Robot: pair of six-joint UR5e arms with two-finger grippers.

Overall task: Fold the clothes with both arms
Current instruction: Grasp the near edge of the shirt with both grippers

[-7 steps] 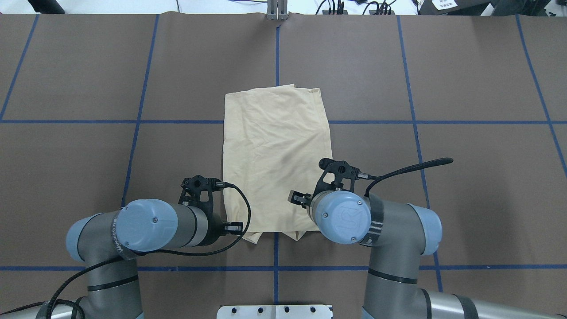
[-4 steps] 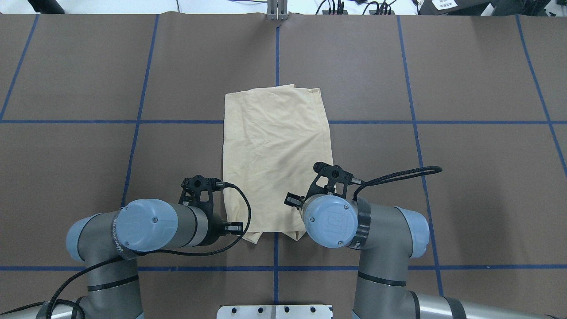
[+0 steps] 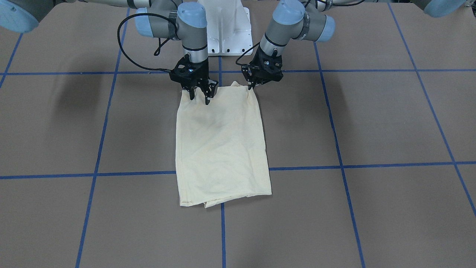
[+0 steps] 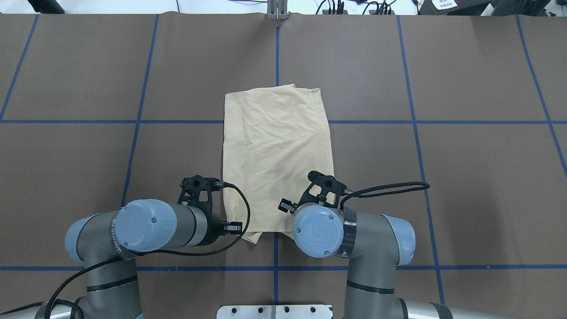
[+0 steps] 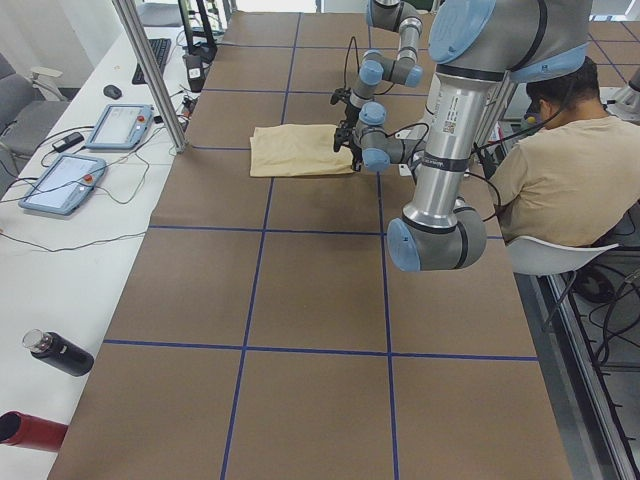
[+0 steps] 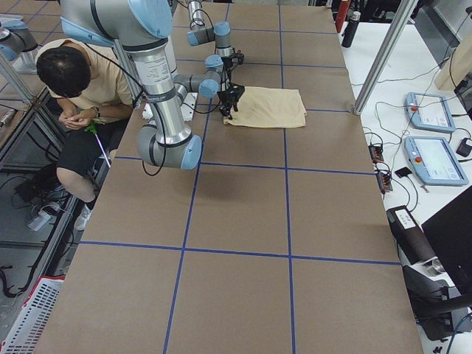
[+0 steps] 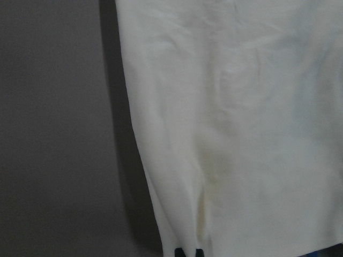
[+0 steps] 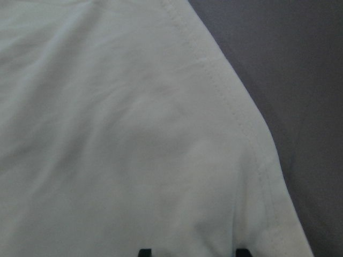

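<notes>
Shirt: the shirt (image 4: 274,155) is lying folded into a long, narrow panel at the centre of the overhead view, on the brown tabletop (image 4: 443,66). No print is showing. One short edge is sitting at the lower centre, between the two arms.
Left gripper: the left gripper (image 3: 251,87) is standing at the shirt's lower-left corner in the overhead view. In its wrist view the fingertips (image 7: 182,251) are showing close together with a ridge of cloth running up to them, so it appears to be pinching that corner.
Right gripper: the right gripper (image 3: 199,98) is reaching down at the opposite corner of the same edge. Its fingertips (image 8: 144,251) are standing well apart with the stitched hem beside them, and nothing is being clamped.
Reason for placement: taking both corners of one short edge is letting that edge rise level and travel as a straight line.
Step in hand: the second grasp is probably being lined up before a lengthwise fold.
Risk: a pinch catching only the top layer is likely to pull the folded layers apart.
</notes>
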